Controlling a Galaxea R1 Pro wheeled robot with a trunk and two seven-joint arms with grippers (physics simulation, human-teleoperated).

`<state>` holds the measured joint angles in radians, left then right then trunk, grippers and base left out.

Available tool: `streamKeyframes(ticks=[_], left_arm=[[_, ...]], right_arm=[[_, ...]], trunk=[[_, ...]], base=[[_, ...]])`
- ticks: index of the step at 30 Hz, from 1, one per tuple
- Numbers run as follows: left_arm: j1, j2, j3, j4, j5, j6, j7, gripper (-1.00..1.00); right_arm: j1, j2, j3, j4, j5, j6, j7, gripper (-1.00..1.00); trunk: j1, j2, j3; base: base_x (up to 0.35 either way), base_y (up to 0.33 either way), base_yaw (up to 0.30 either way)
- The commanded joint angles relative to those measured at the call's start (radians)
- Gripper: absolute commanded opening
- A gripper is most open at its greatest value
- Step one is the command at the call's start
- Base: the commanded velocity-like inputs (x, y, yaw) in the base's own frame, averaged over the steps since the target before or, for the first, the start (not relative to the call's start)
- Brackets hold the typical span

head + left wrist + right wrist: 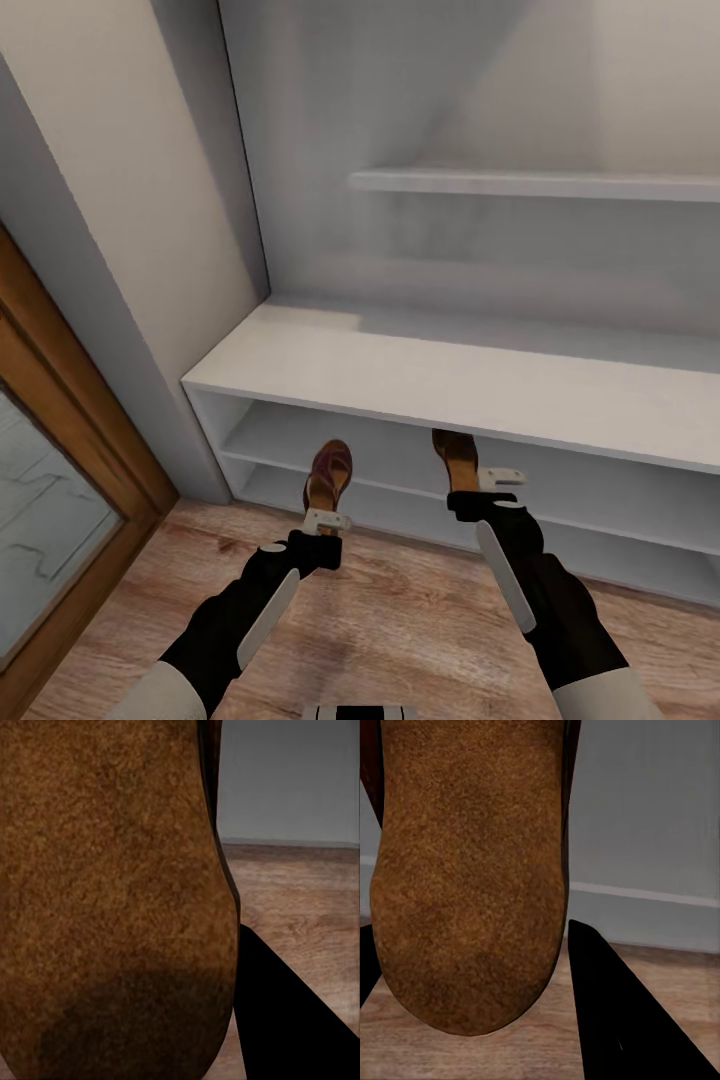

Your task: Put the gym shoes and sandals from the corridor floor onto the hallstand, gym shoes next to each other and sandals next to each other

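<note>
Sandals, one in each end effector, are held at the front edge of the hallstand [450, 375], poking toward its upper open shelf. The left end effector [326, 522] is clamped on the heel end of the left sandal [329, 474], toe forward, dark strap visible on top. The right end effector [497, 478] grips the right sandal [455, 455] the same way, its toe already under the front lip of the flat top. In each wrist view the tan-brown sole [112, 900] [472, 870] looms large beside a dark finger, with the corridor floor [400, 620] behind.

These look light, thin and fairly flexible, so a pinch across the heel or mid-sole edge should hold them, though the free toe may droop or swing. The suede-like face probably gives decent friction. Sliding each flat onto the shelf board, side by side, seems the sensible placement; the clearance under the top looks tight, so catching the strap is a risk
</note>
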<state>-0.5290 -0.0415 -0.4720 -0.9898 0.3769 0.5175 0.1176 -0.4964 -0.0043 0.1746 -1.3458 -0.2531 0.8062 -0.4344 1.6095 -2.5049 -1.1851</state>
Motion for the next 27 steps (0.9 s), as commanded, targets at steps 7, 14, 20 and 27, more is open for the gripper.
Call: streamKeyframes(ticks=[7,14,20,27], left_arm=[[0.000,0.000,0.000,-0.002,-0.001,0.000,-0.002,-1.00],[0.000,0.000,0.001,-0.009,0.000,0.008,-0.002,-1.00],[0.000,-0.003,0.052,-0.112,0.000,0.114,-0.003,-1.00],[-0.002,-0.014,0.078,-0.175,-0.001,0.186,-0.004,-1.00]], right_arm=[[-0.001,0.001,-0.004,0.004,-0.002,0.003,-0.003,-1.00],[-0.003,0.001,-0.009,0.013,-0.003,0.009,-0.003,-1.00],[-0.012,0.001,-0.012,0.039,-0.004,0.010,-0.005,-1.00],[-0.113,0.001,-0.015,0.231,-0.009,0.000,-0.007,-1.00]], trunk=[[0.000,0.000,0.000],[0.000,0.000,0.000],[0.000,0.000,0.000],[0.000,0.000,0.000]], base=[[0.000,0.000,0.000],[0.000,0.000,0.000],[0.000,0.000,0.000],[0.000,0.000,0.000]])
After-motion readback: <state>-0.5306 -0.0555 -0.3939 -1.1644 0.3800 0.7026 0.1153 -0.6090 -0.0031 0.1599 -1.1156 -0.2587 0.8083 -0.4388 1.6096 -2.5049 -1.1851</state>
